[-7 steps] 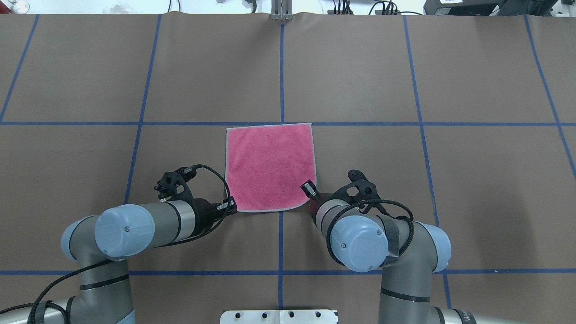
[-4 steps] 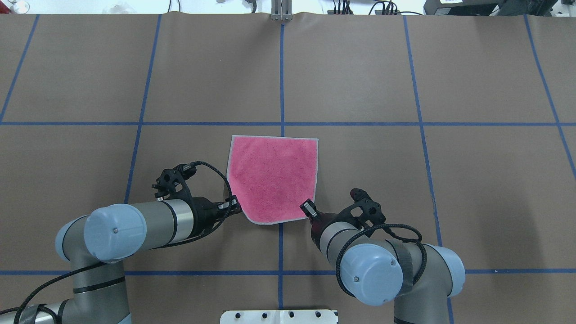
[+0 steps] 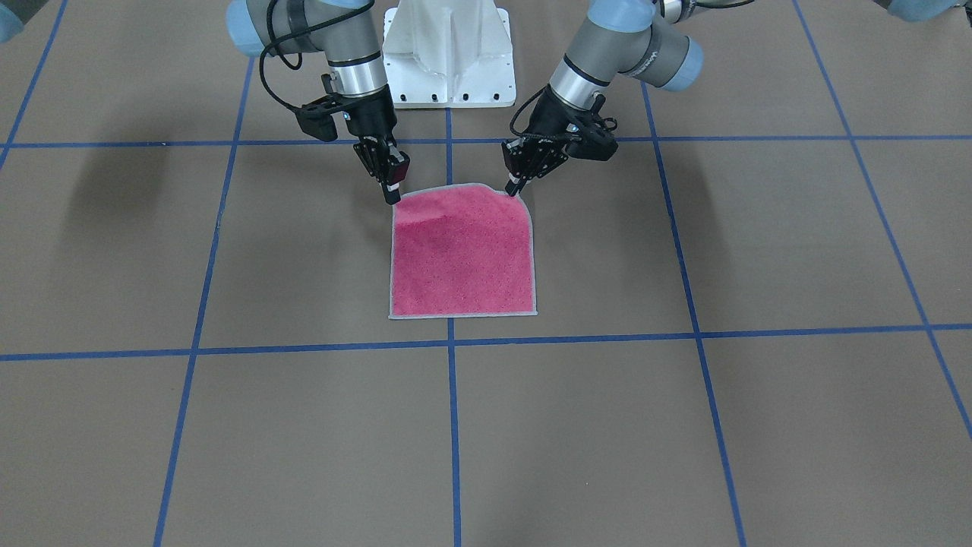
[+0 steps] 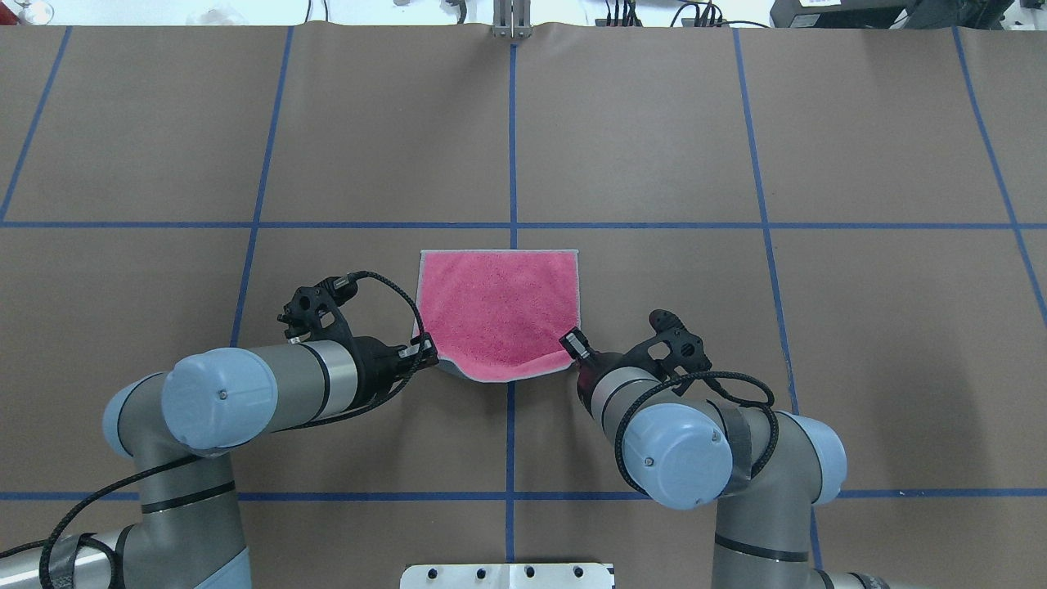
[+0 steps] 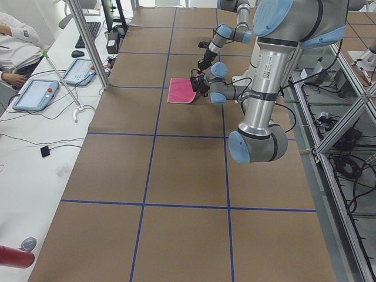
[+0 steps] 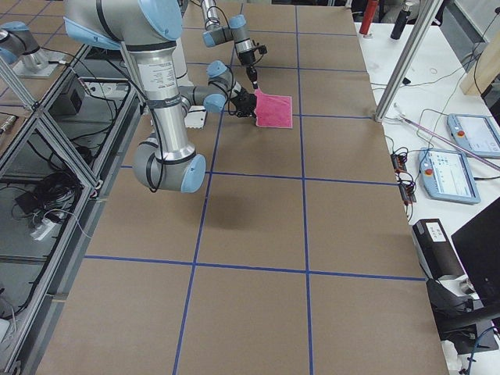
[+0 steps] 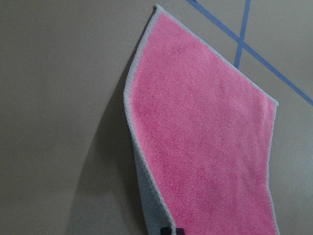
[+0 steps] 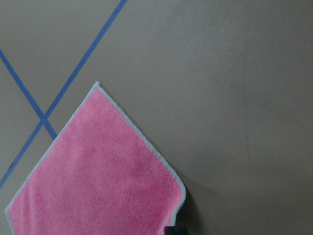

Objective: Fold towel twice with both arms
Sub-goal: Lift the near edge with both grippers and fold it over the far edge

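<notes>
The towel (image 4: 499,311) lies pink face up in the middle of the table, its far edge flat and its near edge raised off the surface. My left gripper (image 4: 427,350) is shut on the towel's near left corner. My right gripper (image 4: 570,342) is shut on its near right corner. In the front-facing view the towel (image 3: 463,254) hangs from the left gripper (image 3: 515,184) and the right gripper (image 3: 392,196). The left wrist view shows the towel (image 7: 205,137) with its grey underside curling up. The right wrist view shows the pink face (image 8: 98,181).
Brown paper with blue tape lines (image 4: 511,147) covers the table. The white pedestal base (image 3: 448,53) stands between the arms. A side desk holds tablets (image 5: 35,94), and a seated person (image 5: 12,41) shows at the edge of the left side view.
Both grippers pulled the towel toward the robot, so its far edge slid nearer. Then they raised the near corners and carried them forward, and the near edge now curls up.
</notes>
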`<state>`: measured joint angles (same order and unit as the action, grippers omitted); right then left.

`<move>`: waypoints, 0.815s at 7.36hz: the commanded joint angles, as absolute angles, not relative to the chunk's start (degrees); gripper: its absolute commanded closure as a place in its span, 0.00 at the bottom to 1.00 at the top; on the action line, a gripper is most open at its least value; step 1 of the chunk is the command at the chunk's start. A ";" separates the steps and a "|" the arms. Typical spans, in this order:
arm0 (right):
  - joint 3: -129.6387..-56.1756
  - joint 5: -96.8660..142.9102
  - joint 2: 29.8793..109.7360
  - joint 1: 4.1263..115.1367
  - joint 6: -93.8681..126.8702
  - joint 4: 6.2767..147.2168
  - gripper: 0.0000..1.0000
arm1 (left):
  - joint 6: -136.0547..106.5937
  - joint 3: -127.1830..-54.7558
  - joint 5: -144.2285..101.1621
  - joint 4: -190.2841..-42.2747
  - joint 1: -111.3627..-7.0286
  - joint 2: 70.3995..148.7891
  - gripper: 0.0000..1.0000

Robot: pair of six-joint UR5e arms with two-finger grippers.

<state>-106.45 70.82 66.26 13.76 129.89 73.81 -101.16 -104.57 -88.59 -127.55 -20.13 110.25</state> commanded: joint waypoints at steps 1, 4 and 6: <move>-105.03 70.93 64.78 16.25 129.90 73.91 1.00 | -101.16 -102.67 -88.59 -124.72 -22.31 113.63 1.00; -104.77 70.93 64.60 17.40 129.81 73.92 1.00 | -101.08 -97.66 -88.68 -124.72 -25.04 116.71 1.00; -100.40 71.02 61.89 19.15 129.29 73.83 1.00 | -100.64 -96.60 -88.77 -124.89 -26.62 116.98 1.00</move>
<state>-102.93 70.98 63.47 18.08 129.70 73.90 -100.94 -97.33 -88.73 -124.80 -25.68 116.77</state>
